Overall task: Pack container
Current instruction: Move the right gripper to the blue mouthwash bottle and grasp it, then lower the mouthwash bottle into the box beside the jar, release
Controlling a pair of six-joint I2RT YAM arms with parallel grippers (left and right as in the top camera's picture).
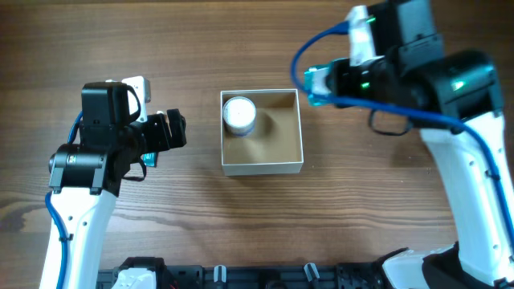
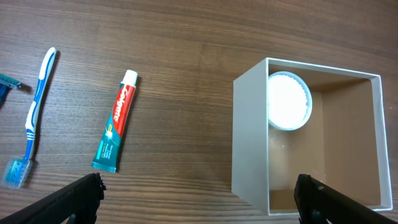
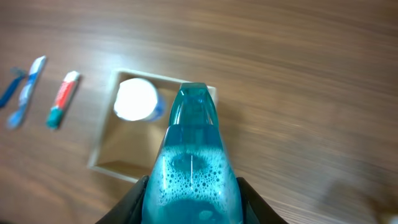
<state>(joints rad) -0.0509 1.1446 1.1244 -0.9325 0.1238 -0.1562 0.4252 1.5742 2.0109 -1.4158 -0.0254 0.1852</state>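
The container (image 1: pixel 262 166) is a square shallow box with white walls and a brown inside, at the table's middle. A small round white jar (image 1: pixel 239 114) stands in its far left corner. My right gripper (image 1: pixel 328 80) is shut on a clear teal-blue bottle (image 3: pixel 191 158) with foamy liquid, held just right of the container's far right corner. The container (image 3: pixel 102 146) and the jar (image 3: pixel 135 99) lie below the bottle in the right wrist view. My left gripper (image 1: pixel 173 132) is open and empty, left of the container (image 2: pixel 249 137). Its fingers (image 2: pixel 199 202) hang well above the table.
A red, white and teal toothpaste tube (image 2: pixel 116 119), a blue and white toothbrush (image 2: pixel 32 115) and part of a blue razor (image 2: pixel 7 84) lie on the wood table left of the container. They also show in the right wrist view, toothpaste (image 3: pixel 62 98) beside toothbrush (image 3: pixel 26 90).
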